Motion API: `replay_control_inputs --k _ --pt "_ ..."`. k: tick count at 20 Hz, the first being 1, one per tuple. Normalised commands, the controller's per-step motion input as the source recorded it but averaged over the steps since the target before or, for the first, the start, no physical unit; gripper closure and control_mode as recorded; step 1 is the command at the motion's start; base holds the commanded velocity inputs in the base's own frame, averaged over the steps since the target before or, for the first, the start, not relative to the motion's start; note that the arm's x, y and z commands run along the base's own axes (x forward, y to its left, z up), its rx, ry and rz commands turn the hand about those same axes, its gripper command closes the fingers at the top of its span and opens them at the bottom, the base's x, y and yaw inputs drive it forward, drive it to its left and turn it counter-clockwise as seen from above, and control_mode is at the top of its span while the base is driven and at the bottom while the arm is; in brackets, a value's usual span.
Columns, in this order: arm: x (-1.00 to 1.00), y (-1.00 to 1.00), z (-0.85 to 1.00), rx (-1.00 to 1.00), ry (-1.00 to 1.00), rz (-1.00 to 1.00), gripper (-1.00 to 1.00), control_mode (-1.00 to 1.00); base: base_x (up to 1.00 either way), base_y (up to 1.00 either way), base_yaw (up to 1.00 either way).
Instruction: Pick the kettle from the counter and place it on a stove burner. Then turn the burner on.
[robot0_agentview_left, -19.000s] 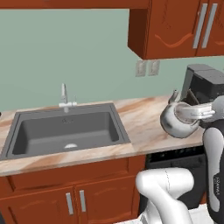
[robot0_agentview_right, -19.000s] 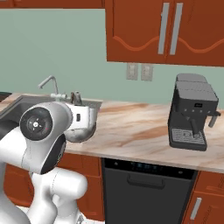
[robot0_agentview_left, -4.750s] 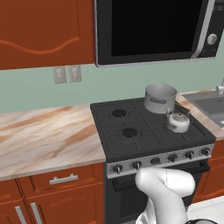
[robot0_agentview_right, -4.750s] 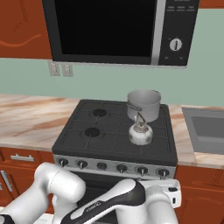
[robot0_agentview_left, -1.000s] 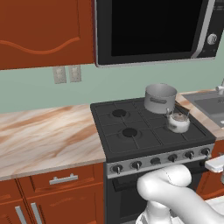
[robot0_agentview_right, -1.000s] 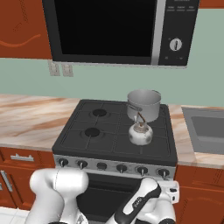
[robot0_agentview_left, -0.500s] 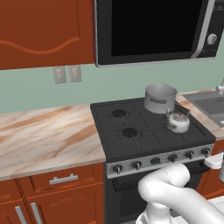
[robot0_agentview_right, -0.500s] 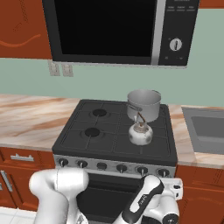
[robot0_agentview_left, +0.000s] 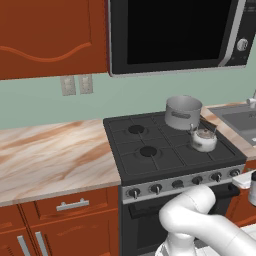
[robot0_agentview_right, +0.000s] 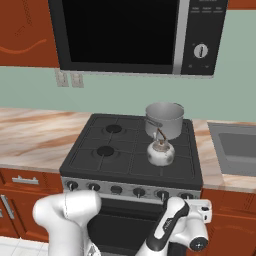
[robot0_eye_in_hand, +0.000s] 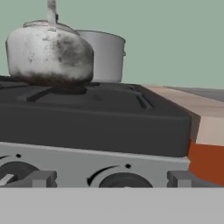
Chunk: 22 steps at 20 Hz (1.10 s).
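Observation:
The small silver kettle (robot0_agentview_left: 203, 140) (robot0_agentview_right: 160, 152) (robot0_eye_in_hand: 48, 54) stands upright on the front right stove burner (robot0_eye_in_hand: 65, 90) of the black stove, and nothing touches it. My gripper (robot0_eye_in_hand: 111, 179) (robot0_agentview_right: 195, 204) is low in front of the stove's right end, level with the control panel. It is open, its fingertips (robot0_eye_in_hand: 41, 178) wide apart. A dark knob (robot0_eye_in_hand: 124, 180) sits between them, untouched. The beige marble counter (robot0_agentview_left: 50, 160) (robot0_agentview_right: 30, 135) lies left of the stove, and another strip (robot0_eye_in_hand: 197, 103) lies right of it.
A larger grey steel pot (robot0_agentview_left: 183, 112) (robot0_agentview_right: 164, 119) (robot0_eye_in_hand: 103, 54) stands on the back right burner, just behind the kettle. A row of knobs (robot0_agentview_right: 116, 190) runs along the stove front. A microwave (robot0_agentview_right: 125, 35) hangs overhead. A sink (robot0_agentview_right: 235, 145) is to the right.
The hand has crept slightly closer to the stove's right-hand knobs, still open. The kettle and the pot have not moved.

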Motion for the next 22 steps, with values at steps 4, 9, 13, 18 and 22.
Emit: replay_control_inputs --k 4,9,13,18,22 --pt "0.11 -0.09 -0.21 0.00 0.00 0.00 -1.00 -1.00 0.00 0.00 0.00" --pt "0.01 -0.10 -0.33 0.00 0.00 0.00 -1.00 -1.00 0.00 0.00 0.00" --pt "0.00 -0.09 -0.31 0.00 0.00 0.00 -1.00 -1.00 0.00 0.00 0.00" --pt "0.07 -0.01 -0.17 0.00 0.00 0.00 -1.00 -1.00 0.00 0.00 0.00" --pt "0.18 0.00 -0.15 0.00 0.00 0.00 -1.00 -1.00 0.00 0.00 0.00"
